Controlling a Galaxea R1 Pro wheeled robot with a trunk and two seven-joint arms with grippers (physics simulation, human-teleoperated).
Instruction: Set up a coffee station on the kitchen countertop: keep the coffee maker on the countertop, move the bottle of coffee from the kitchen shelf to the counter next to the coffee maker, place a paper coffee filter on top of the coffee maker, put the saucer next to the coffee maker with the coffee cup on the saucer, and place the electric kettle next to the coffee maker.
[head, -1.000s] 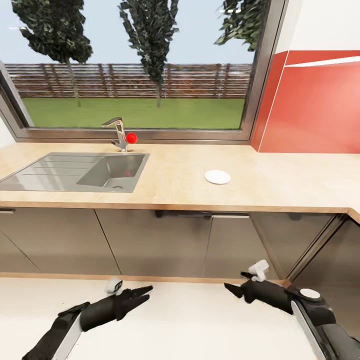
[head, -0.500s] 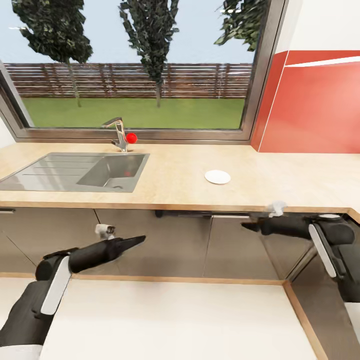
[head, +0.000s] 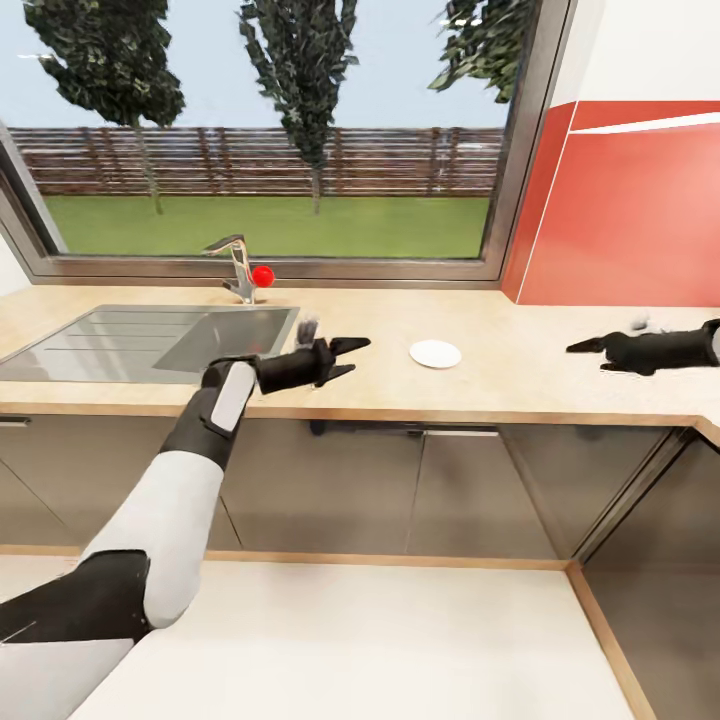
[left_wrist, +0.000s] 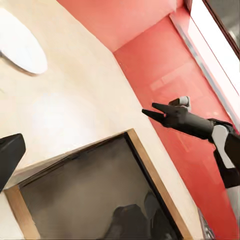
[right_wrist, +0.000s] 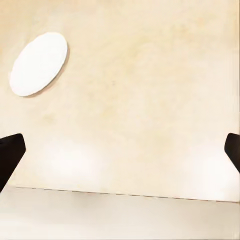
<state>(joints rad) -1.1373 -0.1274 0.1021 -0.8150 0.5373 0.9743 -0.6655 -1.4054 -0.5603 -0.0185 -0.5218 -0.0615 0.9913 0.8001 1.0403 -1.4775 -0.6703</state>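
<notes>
A white round saucer (head: 435, 353) lies flat on the light wood countertop (head: 520, 375), right of the sink; it also shows as the saucer (left_wrist: 20, 40) and the saucer (right_wrist: 39, 64) in the wrist views. My left gripper (head: 358, 356) hovers open over the counter's front part, just left of the saucer, with nothing between its fingers. My right gripper (head: 580, 347) is held out over the counter at the right, pointing left toward the saucer; its fingers (right_wrist: 10, 155) stand wide apart and empty. The coffee maker, bottle, cup, filter and kettle are out of view.
A steel sink (head: 150, 342) with a tap (head: 238, 265) and its red knob sits at the left under a wide window. A red wall panel (head: 630, 210) rises behind the right counter. Grey cabinet doors (head: 310, 490) run below, and the counter turns a corner at far right.
Both arms have risen from floor height to counter height. The left gripper has reached forward over the counter near the saucer; the right has lifted over the counter at the right.
</notes>
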